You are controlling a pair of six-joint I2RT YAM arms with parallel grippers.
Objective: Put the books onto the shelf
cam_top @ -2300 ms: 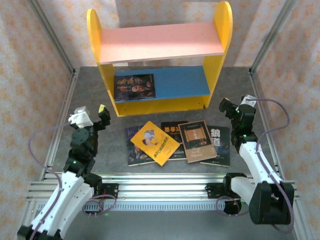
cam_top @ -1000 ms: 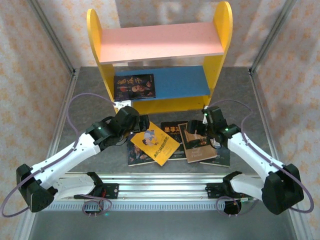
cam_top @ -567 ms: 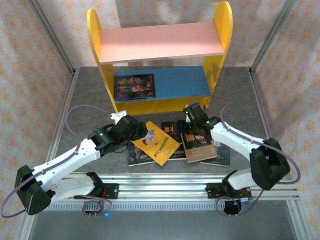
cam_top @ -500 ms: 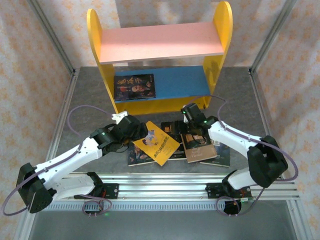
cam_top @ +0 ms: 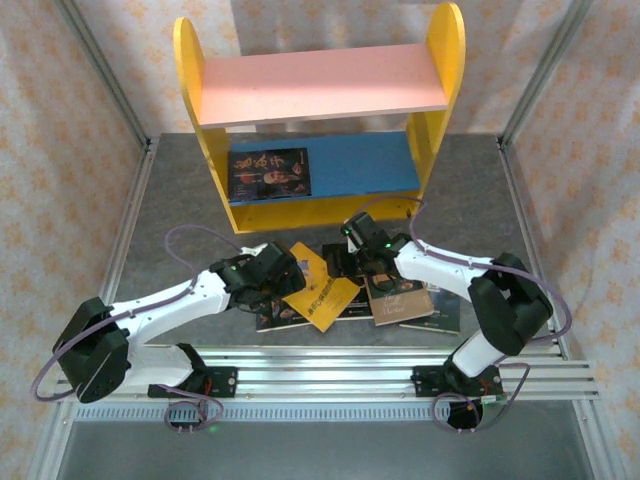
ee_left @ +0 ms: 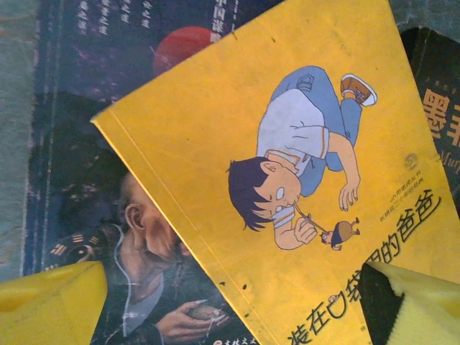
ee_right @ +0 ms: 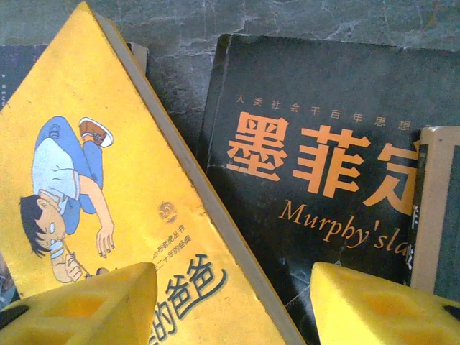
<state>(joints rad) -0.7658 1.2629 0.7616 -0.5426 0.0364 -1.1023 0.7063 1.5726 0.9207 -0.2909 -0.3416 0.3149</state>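
five thin books lie fanned on the grey table (cam_top: 480, 190) at 6 o'clock in the overhead view. a sixth, a dark portrait book (cam_top: 270, 173), lies flat on the blue lower board (cam_top: 365, 165) of the shelf (cam_top: 320, 212), which stands at 12 o'clock.

the yellow cartoon book (cam_top: 322, 292) tops the fan, turned diamond-wise. it overlaps a dark book with a man's face (ee_left: 144, 237) at its 9 o'clock and a black book with orange characters (ee_right: 309, 165) at its 3 o'clock. further toward 3 o'clock lie a brown framed-picture book (cam_top: 400, 295) and another dark book (cam_top: 447, 310).

both arms reach low over the yellow book. the left gripper (cam_top: 287, 272) comes in from 9 o'clock. its wrist camera shows yellow-padded fingers (ee_left: 50, 302) spread wide, one over the face book and one over the yellow cover, with the spine edge between them and nothing held. the right gripper (cam_top: 352, 258) comes in from 3 o'clock. its fingers (ee_right: 93, 302) are likewise apart, one above the yellow cover and one above the black book, straddling the yellow book's raised edge. whether any pad touches paper cannot be told.

the step in hand looks like picking up the yellow book, with most of the task left to do. the next move probably calls for working one finger under the edge that rides over the black book and pinching the thin cover. the book would then be carried toward 12 o'clock and the shelf. a paperback this thin offers little to grip, so the books beneath may drag along.
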